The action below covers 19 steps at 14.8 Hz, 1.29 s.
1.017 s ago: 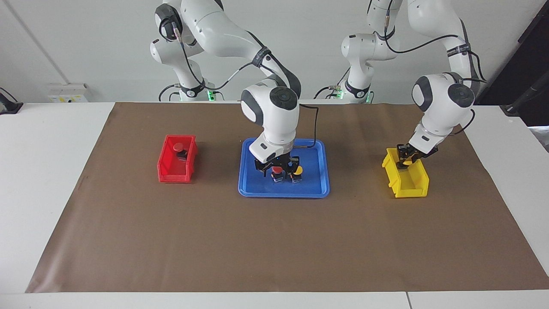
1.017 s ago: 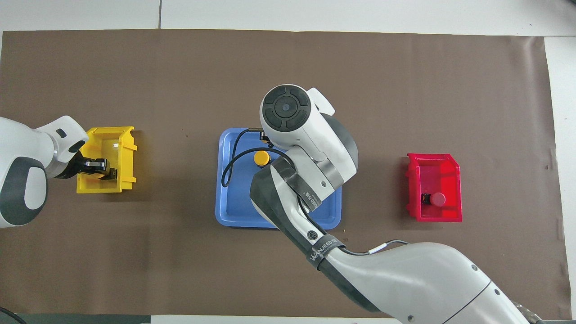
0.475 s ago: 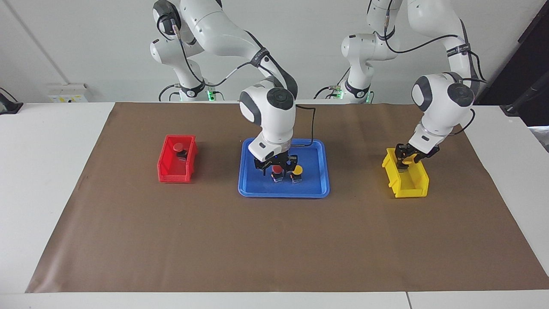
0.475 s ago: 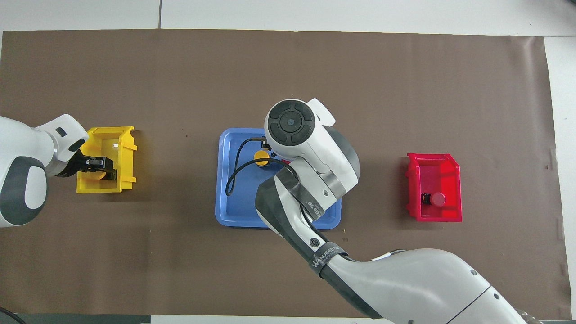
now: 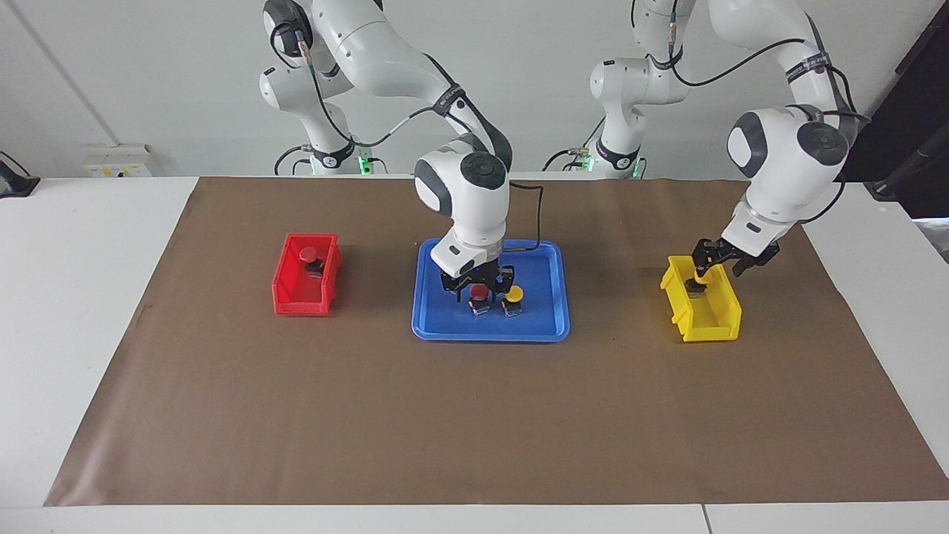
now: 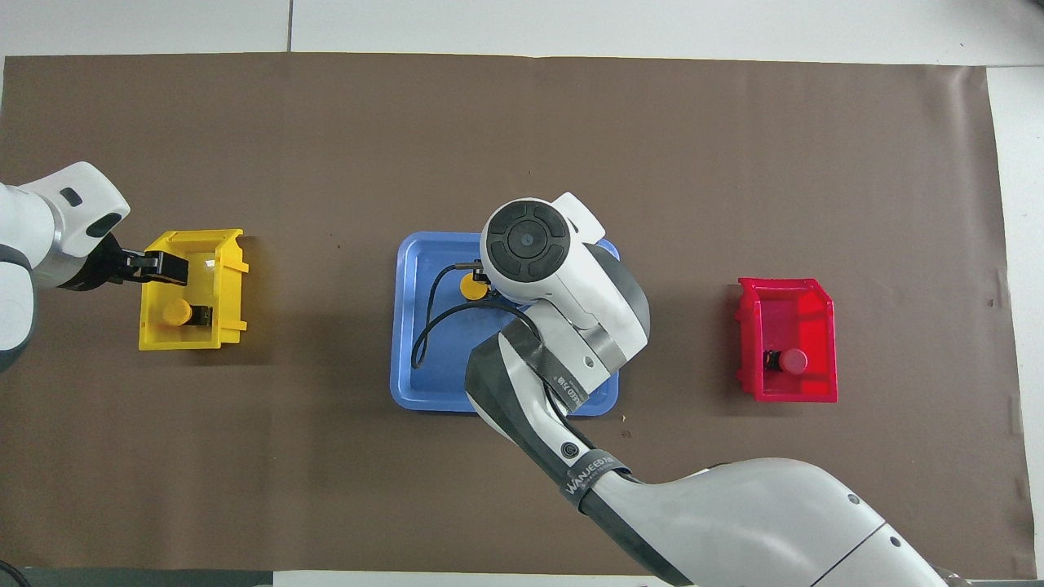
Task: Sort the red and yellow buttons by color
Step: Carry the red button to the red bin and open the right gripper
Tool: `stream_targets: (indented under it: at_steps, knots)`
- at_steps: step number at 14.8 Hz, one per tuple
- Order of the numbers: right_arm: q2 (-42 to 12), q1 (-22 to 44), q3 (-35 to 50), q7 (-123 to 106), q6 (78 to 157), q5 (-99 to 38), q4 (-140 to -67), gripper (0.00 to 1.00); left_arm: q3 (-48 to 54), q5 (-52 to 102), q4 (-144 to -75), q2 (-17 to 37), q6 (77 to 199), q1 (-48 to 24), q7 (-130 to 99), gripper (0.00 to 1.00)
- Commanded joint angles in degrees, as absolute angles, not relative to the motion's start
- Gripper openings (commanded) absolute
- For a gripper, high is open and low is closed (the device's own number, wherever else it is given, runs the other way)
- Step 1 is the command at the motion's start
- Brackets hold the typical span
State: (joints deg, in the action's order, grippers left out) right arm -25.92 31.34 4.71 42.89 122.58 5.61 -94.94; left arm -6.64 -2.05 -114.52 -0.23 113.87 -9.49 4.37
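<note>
Two left in the blue tray (image 5: 445,320): right claw (image 5: 480,285) seemingly still open over the red button (image 5: 480,292) just beside the loose yellow button (image 5: 512,295), liable to topple it on lifting; left claw (image 5: 718,263) spread above the yellow bin (image 5: 713,326), binned yellow button (image 6: 174,312) inside.

Robotics lab, two white arms (image 5: 385,59) mounted at paper-covered table (image 5: 474,415), bare white wall (image 5: 148,74)

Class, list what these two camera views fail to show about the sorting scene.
- Red button in the blue tray: overhead view, covered by the right arm's wrist.
- Right tool: hidden likewise overhead; facing view, too small to tell whether it grips that button.
- Left arm's base: cut off by the overhead view's edge.
</note>
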Motion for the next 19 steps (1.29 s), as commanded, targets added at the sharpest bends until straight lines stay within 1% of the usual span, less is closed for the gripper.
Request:
stream_targets:
  at_steps: [1, 3, 5, 6, 7, 10, 11, 13, 15, 17, 19]
  knots:
    - [-24.1, 30.8, 5.4, 42.9, 123.9, 4.5, -97.5, 0.71, -6.5, -3.4, -109.8, -1.4, 108.0, -11.2, 3.8, 1.0]
    - [-23.9, 30.8, 6.1, 42.8, 123.9, 4.5, -97.6, 0.7, -6.4, -3.4, -103.7, -2.3, 100.0, -11.2, 3.9, 1.0]
    - [-23.9, 30.7, 6.1, 42.6, 124.0, 4.5, -98.3, 0.64, -6.0, -3.4, -97.9, -2.5, 94.0, -11.3, 4.5, 1.0]
    - [-23.8, 30.7, 6.1, 42.6, 124.0, 4.5, -98.3, 0.59, -5.7, -3.4, -96.3, -2.8, 91.6, -11.3, 5.0, 1.0]
    - [-23.8, 30.6, 6.1, 42.4, 124.0, 4.5, -98.3, 0.49, -5.5, -3.3, -95.2, -2.9, 90.0, -11.3, 5.0, 1.0]
    - [-23.8, 30.0, 6.2, 42.4, 123.8, 4.5, -97.9, 0.24, -5.1, -3.1, -95.3, -3.4, 89.7, -11.3, 5.5, 1.0]
    - [-23.9, 29.7, 6.2, 42.4, 123.4, 3.9, -97.3, 0.2, -5.1, -3.0, -95.2, -3.4, 89.9, -11.3, 5.6, 1.0]
    - [-23.9, 29.0, 6.1, 42.2, 121.8, 1.4, -94.2, 0.2, -5.2, -3.0, -95.2, -3.4, 89.9, -11.3, 5.5, 1.0]
    - [-22.7, 27.2, 6.1, 40.2, 114.7, 1.4, -90.5, 0.2, -5.2, -3.0, -95.2, -3.4, 89.9, -11.3, 5.5, 1.0]
    - [-17.6, 24.8, 5.8, 37.4, 110.7, 1.5, -92.3, 0.2, -5.3, -3.0, -95.2, -3.4, 89.8, -11.3, 5.5, 1.0]
    - [-11.6, 20.2, 5.8, 32.2, 107.4, 1.5, -96.4, 0.2, -5.3, -3.0, -95.6, -3.5, 90.5, -11.3, 5.5, 1.0]
